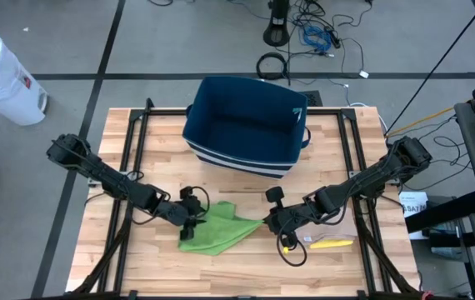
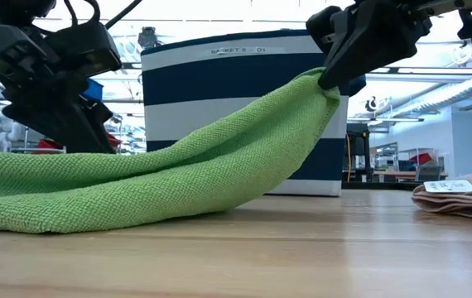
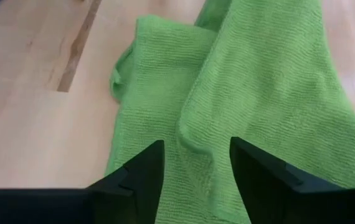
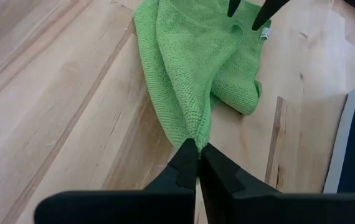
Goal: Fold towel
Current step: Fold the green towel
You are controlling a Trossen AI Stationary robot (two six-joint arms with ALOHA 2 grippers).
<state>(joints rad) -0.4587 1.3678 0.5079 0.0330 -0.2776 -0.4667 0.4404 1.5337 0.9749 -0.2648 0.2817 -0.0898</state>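
High view: we see the green towel (image 1: pixel 217 231) bunched in the lower middle of the frame, in front of the blue basket (image 1: pixel 246 125) on the wooden table (image 1: pixel 137 267). The left gripper (image 1: pixel 192 218) sits at the towel's left edge; the right gripper (image 1: pixel 272 223) holds its right tip. A yellow object (image 1: pixel 331 243) lies at lower right.
Low view: we see the towel (image 2: pixel 137 178) rise from a heap at lower left to a corner pinched at upper right, in front of the striped basket (image 2: pixel 236 83). A folded pink cloth (image 2: pixel 459 199) rests at the right edge.
Left wrist view: the left gripper (image 3: pixel 196 168) is spread, fingers apart above the towel (image 3: pixel 258 93), gripping nothing.
Right wrist view: the right gripper (image 4: pixel 197 158) is pressed together on the towel's (image 4: pixel 196 68) corner.
Doing it well: we judge the left should pinch one clean corner, not a bunched fold, while the right keeps its tension so the cloth spreads flat before folding.
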